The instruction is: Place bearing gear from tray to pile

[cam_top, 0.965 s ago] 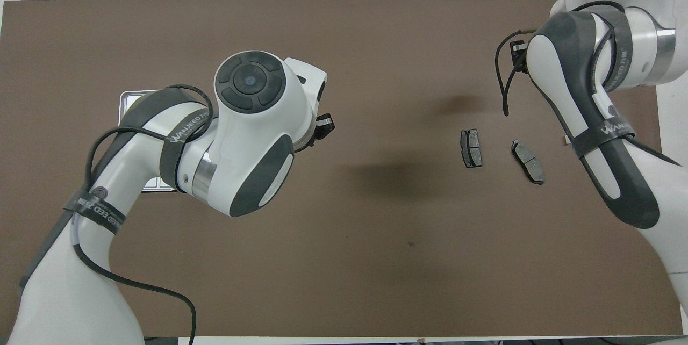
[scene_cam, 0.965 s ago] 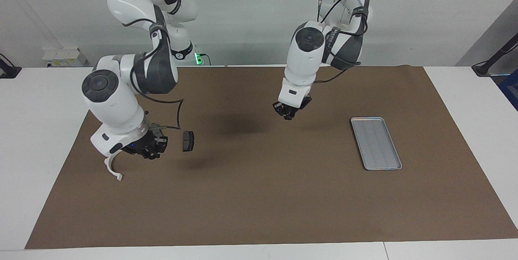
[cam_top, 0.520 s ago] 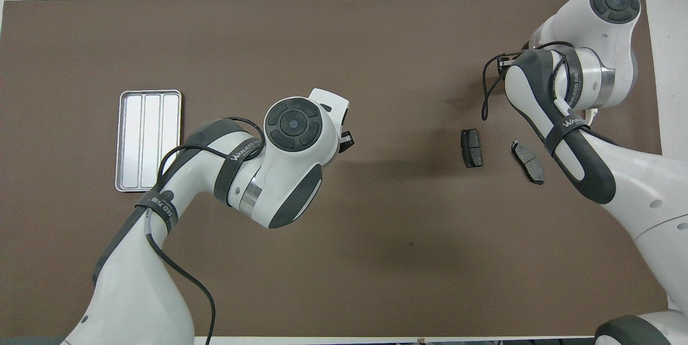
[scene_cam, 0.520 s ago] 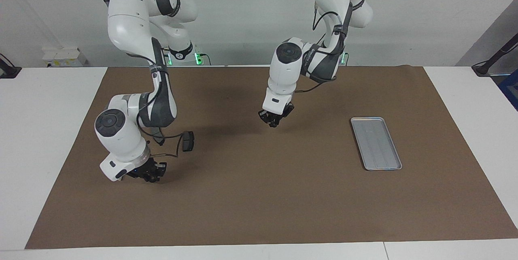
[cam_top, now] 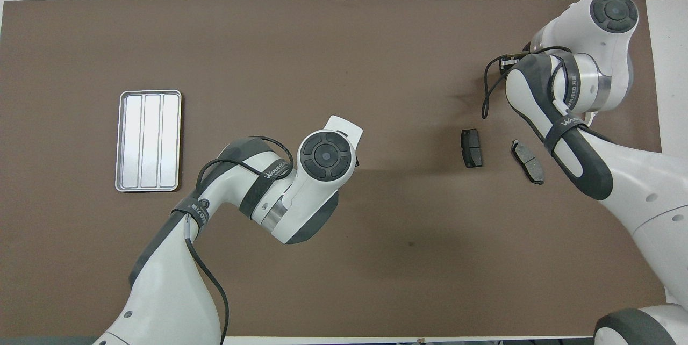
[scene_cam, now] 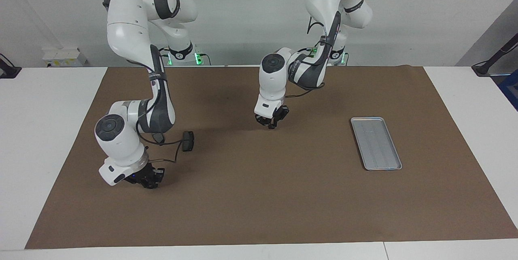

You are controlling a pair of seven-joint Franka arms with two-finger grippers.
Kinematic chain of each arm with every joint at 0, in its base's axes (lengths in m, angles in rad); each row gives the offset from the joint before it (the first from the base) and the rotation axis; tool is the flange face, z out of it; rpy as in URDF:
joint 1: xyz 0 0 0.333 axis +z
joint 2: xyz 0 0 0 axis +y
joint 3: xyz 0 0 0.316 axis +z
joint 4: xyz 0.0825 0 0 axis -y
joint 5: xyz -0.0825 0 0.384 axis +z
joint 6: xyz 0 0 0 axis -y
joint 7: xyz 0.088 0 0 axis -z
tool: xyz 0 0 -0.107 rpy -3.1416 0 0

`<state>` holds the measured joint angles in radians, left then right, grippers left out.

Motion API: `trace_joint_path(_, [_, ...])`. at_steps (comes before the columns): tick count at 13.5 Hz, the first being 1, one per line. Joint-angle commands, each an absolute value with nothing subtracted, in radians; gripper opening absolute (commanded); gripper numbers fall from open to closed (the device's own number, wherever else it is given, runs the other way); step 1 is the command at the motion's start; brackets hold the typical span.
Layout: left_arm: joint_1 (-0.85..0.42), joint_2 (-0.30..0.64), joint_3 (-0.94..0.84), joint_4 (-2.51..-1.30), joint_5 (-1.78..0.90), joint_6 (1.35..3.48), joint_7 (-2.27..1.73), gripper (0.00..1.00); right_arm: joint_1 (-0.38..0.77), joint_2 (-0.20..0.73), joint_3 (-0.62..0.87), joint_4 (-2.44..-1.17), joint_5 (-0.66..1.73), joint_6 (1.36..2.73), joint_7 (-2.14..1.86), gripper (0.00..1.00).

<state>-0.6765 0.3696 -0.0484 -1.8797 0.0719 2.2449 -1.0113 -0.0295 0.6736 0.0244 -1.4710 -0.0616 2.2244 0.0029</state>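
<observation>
The silver-grey ridged tray (scene_cam: 376, 143) lies toward the left arm's end of the mat, also in the overhead view (cam_top: 149, 141), and nothing lies in it. No bearing gear shows in either view. The pile is toward the right arm's end. It has two dark grey plates (cam_top: 471, 148) (cam_top: 528, 161), both of them seen in the facing view (scene_cam: 187, 141). Only an edge of the white half-ring bracket (cam_top: 591, 115) shows past the right arm. My right gripper (scene_cam: 149, 181) is low over the mat beside the pile. My left gripper (scene_cam: 271, 124) hangs low over the mat's middle.
A brown mat (scene_cam: 263, 203) covers the white table. The right arm's cable (scene_cam: 162, 141) loops close to one plate. The tray stands apart from both arms.
My right gripper has dropped and moved farther from the robots, and now covers the white bracket. My left gripper has moved away from the tray toward the mat's middle and lowered.
</observation>
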Motion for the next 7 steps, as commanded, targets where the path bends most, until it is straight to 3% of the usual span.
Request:
trace_joint_path(1, [-0.693,0.359,-0.029,-1.913,0.097,2.301,-1.038,0.00,-0.048,0.666,0.038,-1.497,-0.064,2.252,-0.025,0.17])
trace_joint_path(3, [-0.693,0.362,-0.029,-1.940,0.097,2.356,-1.039,0.00,-0.048,0.661,0.038,-1.497,-0.064,2.246,-0.020,0.72])
trace_joint_path(4, [-0.695,0.364,-0.029,-1.950,0.097,2.362,-1.039,0.00,-0.043,0.652,0.038,-1.496,-0.066,2.234,-0.018,0.90])
trace_joint_path(5, [-0.698,0.362,-0.029,-1.951,0.097,2.364,-1.039,0.00,-0.037,0.635,0.037,-1.496,-0.069,2.215,-0.018,1.00])
trace_joint_path(7, [-0.698,0.364,-0.029,-1.957,0.097,2.367,-1.039,0.00,-0.022,0.586,0.037,-1.485,-0.075,2.127,-0.017,1.00])
